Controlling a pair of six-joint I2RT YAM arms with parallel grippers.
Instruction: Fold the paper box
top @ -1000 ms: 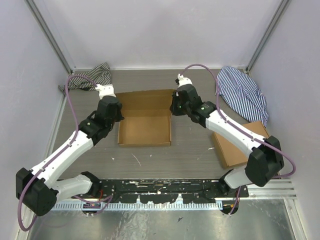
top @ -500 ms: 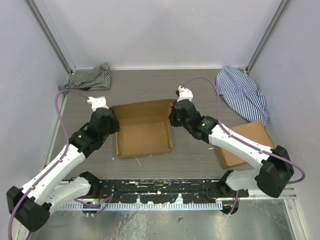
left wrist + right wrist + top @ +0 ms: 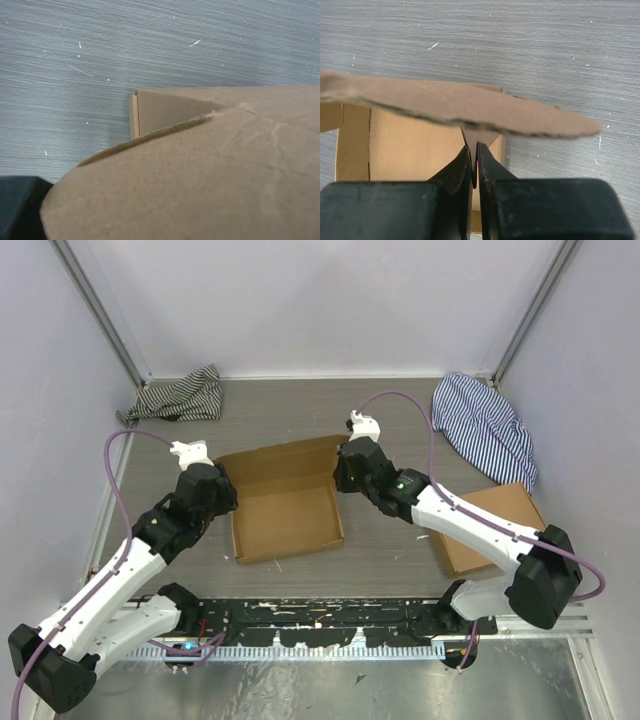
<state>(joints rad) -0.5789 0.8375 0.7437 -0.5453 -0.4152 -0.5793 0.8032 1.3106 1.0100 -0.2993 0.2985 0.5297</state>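
- The gray table (image 3: pixel 290 420) is the biggest thing, and everything else sits on it.
- The left arm (image 3: pixel 120 570) starts at the table's 7 o'clock corner and reaches up to the middle.
- The right arm (image 3: pixel 470 525) starts at the table's 5 o'clock corner and leans in toward the middle too.
- The paper box (image 3: pixel 285 520) lies flat in the middle of the table. It is plain brown, with low walls, an open top, and a wide flap on its 12 o'clock side.
- A blue striped cloth (image 3: pixel 485 430) lies in a heap at 2 o'clock from the paper box, well apart from it.
- A second brown box (image 3: pixel 465 552) lies at 4 o'clock from the paper box, partly under the right arm.
- A dark striped cloth (image 3: pixel 180 398) is bunched up at 11 o'clock, in the far corner.
- The right gripper (image 3: pixel 475 160) is at the paper box's 2 o'clock corner. Its two black fingers are squeezed close together, pinching the thin brown wall.
- The left gripper (image 3: pixel 222 495) is at the paper box's 9 o'clock side. In its own camera, brown cardboard fills most of the view and only a bit of one black finger (image 3: pixel 20 205) shows, so I cannot tell if it is holding on or has let go.
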